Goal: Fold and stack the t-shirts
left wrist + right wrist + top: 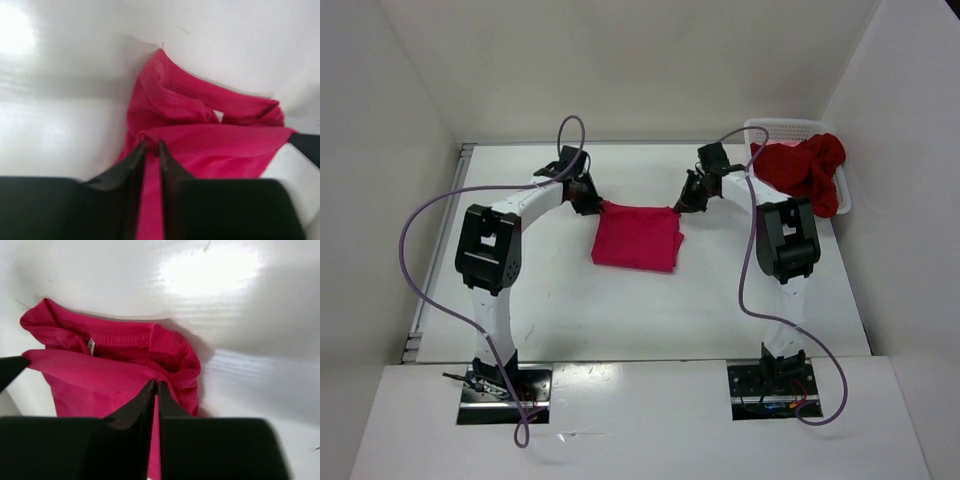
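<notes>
The folded t-shirt (638,238) lies mid-worktop (550,300) between the tools: the left tool (588,205) at its far left corner, the right tool (682,205) at its far right. Farther back and right, the basket (790,126) holds bunched t-shirts (805,170), some spilling over its near rim.

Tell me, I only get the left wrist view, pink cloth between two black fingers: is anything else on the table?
Observer: Yes, a white basket at the far right, with a red shirt heaped in it.
Operator: What's the other arm doing?
Observer: The right fingers are shut on the pink shirt's other far corner.
Operator: Is that shirt folded?
Observer: From above it lies as a rough square in the middle of the table.
</notes>
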Motion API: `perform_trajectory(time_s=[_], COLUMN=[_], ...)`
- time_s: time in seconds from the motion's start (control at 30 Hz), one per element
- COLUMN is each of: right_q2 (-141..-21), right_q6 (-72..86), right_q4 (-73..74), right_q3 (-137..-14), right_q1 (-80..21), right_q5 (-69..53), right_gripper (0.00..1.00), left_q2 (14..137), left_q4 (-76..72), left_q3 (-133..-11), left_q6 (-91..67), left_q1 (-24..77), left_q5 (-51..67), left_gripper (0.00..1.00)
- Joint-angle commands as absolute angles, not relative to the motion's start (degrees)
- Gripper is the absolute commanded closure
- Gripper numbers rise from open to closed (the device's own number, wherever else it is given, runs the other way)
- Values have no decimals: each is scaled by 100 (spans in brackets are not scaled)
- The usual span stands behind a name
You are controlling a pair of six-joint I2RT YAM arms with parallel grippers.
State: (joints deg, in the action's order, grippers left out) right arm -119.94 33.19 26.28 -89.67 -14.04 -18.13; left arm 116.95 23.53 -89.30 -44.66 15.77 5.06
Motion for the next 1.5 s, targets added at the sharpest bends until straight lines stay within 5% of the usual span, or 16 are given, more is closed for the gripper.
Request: perform_trajectory(time_s=[0.0,0.1,0.3,0.47,1.1,1.23,1.33,1.47], right_q2=[-12067,-11936,-11084,-10732,-10373,-10039,-9853,-10282], right_q6=[3181,3129,3006,3365,3551,3314,3208,3138], right_q4=[2698,2899,2822,2103,1264,1818,1995,1864], right_q3=[-9570,-9720,-9045,-7852,-5695,-6221,-6644,-7092], right_q1=[-1301,-1301,-1581,-2065,-2654,-2654,-2602,-2330], right_q5=[-1503,-1556,-1433,-2450,-2435,-2487,-2435,-2566], right_gripper=[87,69,64,100,100,94,86,84], left_q2=[11672,11155,10073,9932,9380,8222,7727,8102], left_q4=[2014,1767,1354,748,352,860,1142,1143], left_q3=[-9150,-8852,-7938,-6691,-4264,-4271,-4534,-4965], left_q6=[-4447,-4518,-4728,-4957,-5123,-5177,-5124,-4887], left_q1=[1389,1240,1326,1932,1986,1986,1925,1679], left_q5=[500,501,1254,1836,1617,1539,1283,1232], left_gripper=[66,47,52,55,55,47,32,20])
